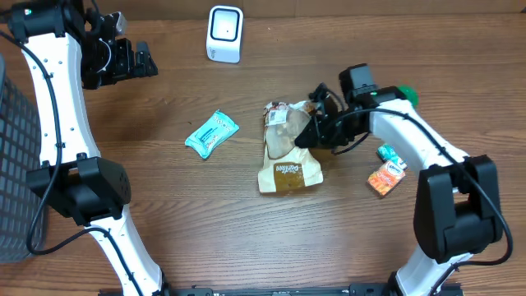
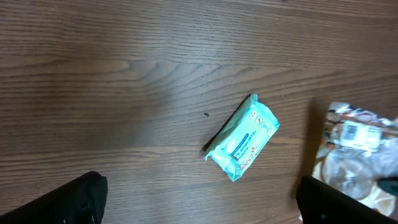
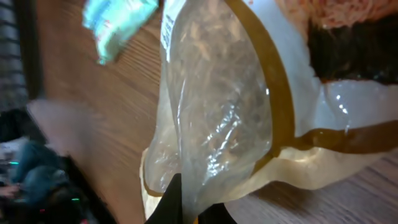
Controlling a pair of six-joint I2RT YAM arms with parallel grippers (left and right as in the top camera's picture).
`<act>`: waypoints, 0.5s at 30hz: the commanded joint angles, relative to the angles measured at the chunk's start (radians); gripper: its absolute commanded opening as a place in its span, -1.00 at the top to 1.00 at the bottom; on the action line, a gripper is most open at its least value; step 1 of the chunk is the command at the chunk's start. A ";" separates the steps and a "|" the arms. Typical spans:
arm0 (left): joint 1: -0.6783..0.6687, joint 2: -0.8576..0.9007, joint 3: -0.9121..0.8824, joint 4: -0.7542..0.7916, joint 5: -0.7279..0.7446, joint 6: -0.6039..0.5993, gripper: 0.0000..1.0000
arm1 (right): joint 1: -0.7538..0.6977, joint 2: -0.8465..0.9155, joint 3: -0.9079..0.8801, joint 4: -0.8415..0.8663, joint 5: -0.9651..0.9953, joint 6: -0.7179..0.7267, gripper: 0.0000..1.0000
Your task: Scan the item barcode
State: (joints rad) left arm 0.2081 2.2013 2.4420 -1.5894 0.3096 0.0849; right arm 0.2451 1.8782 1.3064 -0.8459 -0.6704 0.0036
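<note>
1. clear film of the bag (image 3: 217,93) fills the right wrist view. right gripper (image 3: 186,208) is pinched together on the film's edge, so the bag is clamped.
2. from overhead the bag (image 1: 288,156) is mid-table, and the right gripper (image 1: 319,127) is at its upper right side. the bag looks to be lifting off the wood already.
3. left gripper (image 1: 138,62) is far off at top left, fingers wide apart, holding nothing.
4. step, as i judge it: grasp made, lift begun, carry to the scanner (image 1: 224,33) comes next.
5. next move needs: keep raising the bag w/o the thin film slipping, take it up-left to the scanner, and turn it so the code faces the window. white label (image 2: 356,132) near the bag's top may be the barcode, but it's too small to tell.
6. nearby: teal packet (image 1: 211,134) left of the bag, well apart. orange packet (image 1: 386,177) on the right, by the arm.
7. surface: brown wood-grain table (image 1: 205,222), flat. grey mesh basket (image 1: 12,164) at the left edge. room bg is blurred in the wrist view, can't make it out.
</note>
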 commanded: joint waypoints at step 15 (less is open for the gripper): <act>-0.006 -0.002 0.014 0.001 -0.006 -0.003 -0.99 | 0.090 -0.019 0.024 -0.010 0.313 -0.016 0.92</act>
State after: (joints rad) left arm 0.2081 2.2013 2.4420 -1.5894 0.3092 0.0849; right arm 0.3317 1.8782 1.3064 -0.8463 -0.3866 -0.0013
